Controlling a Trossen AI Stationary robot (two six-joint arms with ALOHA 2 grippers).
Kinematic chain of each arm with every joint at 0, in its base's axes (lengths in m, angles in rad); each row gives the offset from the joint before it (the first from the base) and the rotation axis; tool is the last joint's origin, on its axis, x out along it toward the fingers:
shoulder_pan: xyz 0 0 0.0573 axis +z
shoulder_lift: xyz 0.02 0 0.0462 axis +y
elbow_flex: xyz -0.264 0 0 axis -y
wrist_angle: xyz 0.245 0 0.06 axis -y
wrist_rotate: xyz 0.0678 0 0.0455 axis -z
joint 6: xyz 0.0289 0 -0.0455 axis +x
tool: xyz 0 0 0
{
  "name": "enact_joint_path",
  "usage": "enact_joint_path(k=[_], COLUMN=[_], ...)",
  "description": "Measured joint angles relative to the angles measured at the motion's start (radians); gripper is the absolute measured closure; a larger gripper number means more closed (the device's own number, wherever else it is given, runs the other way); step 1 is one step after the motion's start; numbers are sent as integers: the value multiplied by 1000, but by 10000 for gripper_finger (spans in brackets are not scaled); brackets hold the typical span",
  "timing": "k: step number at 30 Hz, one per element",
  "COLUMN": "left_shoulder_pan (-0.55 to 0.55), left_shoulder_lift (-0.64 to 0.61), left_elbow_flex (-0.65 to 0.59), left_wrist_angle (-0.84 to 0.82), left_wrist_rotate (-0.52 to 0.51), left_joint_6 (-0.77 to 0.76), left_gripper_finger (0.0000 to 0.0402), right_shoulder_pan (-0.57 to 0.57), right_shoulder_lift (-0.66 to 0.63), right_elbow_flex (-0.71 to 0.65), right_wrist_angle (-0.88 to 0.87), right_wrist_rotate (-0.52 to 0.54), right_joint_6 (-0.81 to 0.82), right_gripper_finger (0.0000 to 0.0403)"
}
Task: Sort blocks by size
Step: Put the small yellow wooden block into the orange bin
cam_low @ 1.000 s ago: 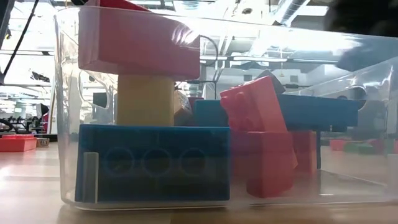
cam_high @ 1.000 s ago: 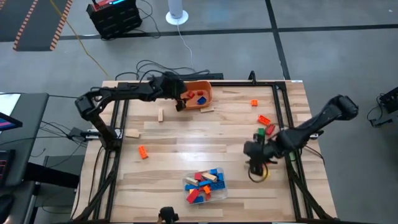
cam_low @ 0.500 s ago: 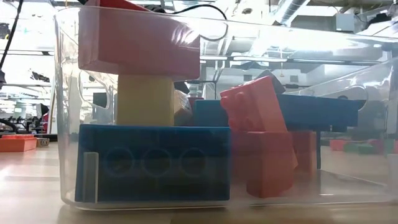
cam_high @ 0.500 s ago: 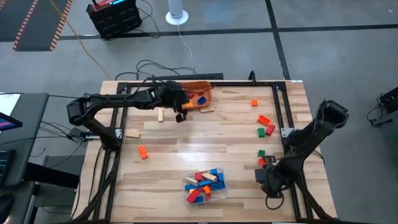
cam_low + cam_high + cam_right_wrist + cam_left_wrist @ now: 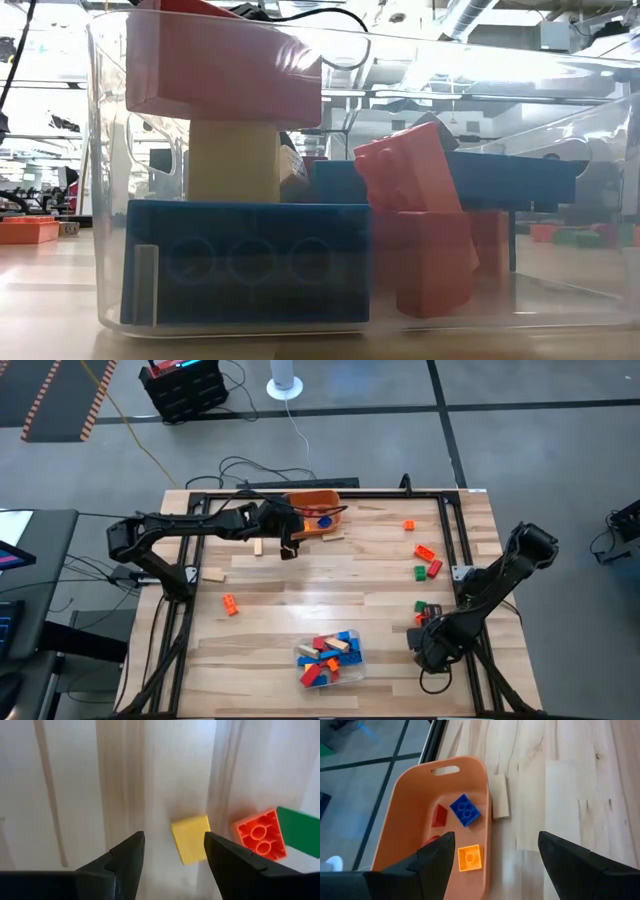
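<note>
In the left wrist view, the orange bowl [image 5: 420, 820] holds a blue block [image 5: 465, 810], an orange block [image 5: 469, 857] and a red one [image 5: 439, 815]. My left gripper [image 5: 289, 546] hangs open just off the bowl's rim, toward the table's near edge. A tan block [image 5: 501, 802] lies on the table beside the bowl. At the near right, my right gripper [image 5: 172, 851] points down, open, over a yellow block. The yellow block [image 5: 191, 839] lies flat just below its fingertips, with an orange-red block [image 5: 260, 834] and a green one [image 5: 300, 830] past it. The clear tub [image 5: 328, 657] holds several blocks.
Loose blocks lie along the right side [image 5: 424, 550] and at the left [image 5: 230, 603], with tan pieces [image 5: 214, 574] near the left arm. A dark frame rail [image 5: 460, 560] runs along the table's right edge. In the low view the tub [image 5: 330, 180] fills the picture.
My right gripper has swung from the table's right middle toward the near edge and come lower, tipping until it points down. My left gripper has drawn back from over the bowl's edge toward the near side.
</note>
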State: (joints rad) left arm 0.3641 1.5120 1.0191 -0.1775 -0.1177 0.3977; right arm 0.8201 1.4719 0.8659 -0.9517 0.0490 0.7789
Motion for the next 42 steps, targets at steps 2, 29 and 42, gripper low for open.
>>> enact_joint_path(k=[2,29,42], left_shoulder_pan=[0,-33,-278], left_shoulder_lift=[0,0,1], left_elbow_flex=[0,0,-40], left_wrist_angle=[1,-37,63], left_wrist_rotate=[-1,9,-71], left_joint_6=[2,-52,271], left_gripper_finger=[123,123,138], right_shoulder_pan=[0,-77,-301], right_shoulder_lift=[1,2,-122], right_elbow_flex=[0,-159,-41], right_wrist_angle=[-17,189,322], right_wrist_rotate=[2,4,307], right_joint_6=[-1,-128,-240], right_gripper_finger=[157,246,229])
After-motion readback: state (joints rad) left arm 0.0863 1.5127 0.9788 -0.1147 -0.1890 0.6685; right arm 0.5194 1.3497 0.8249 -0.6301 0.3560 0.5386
